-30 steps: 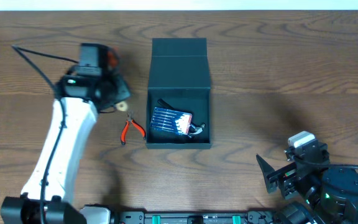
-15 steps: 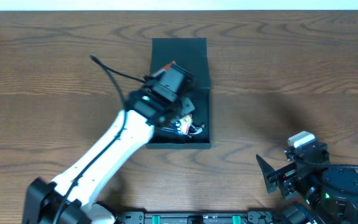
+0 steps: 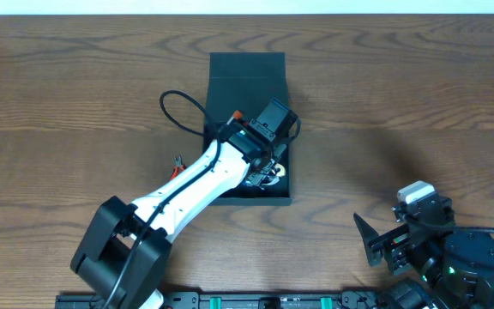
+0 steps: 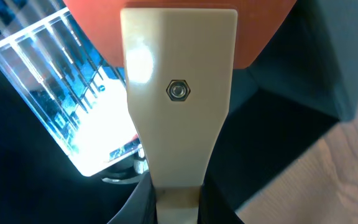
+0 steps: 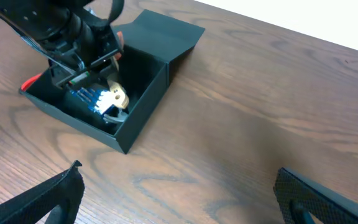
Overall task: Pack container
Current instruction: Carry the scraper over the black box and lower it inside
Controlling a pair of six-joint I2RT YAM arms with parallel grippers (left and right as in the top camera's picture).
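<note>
The container (image 3: 260,196) is a matte black box, lid (image 3: 247,73) folded open at the back; it also shows in the right wrist view (image 5: 143,109). My left gripper (image 3: 268,148) reaches down into it, shut on a beige tool with an orange end (image 4: 178,93), also seen in the right wrist view (image 5: 117,96). A clear case of blue-lit bits (image 4: 61,93) lies in the box under it. My right gripper (image 3: 376,245) is open and empty at the front right, far from the box.
Red-handled pliers (image 3: 177,167) lie on the wood just left of the box, partly hidden by my left arm; a red tip shows in the right wrist view (image 5: 30,82). The left arm's cable (image 3: 178,107) loops over the table left of the lid.
My left arm has swung from the table left of the box to over it and down inside, carrying the beige and orange tool. The right arm has not moved.
</note>
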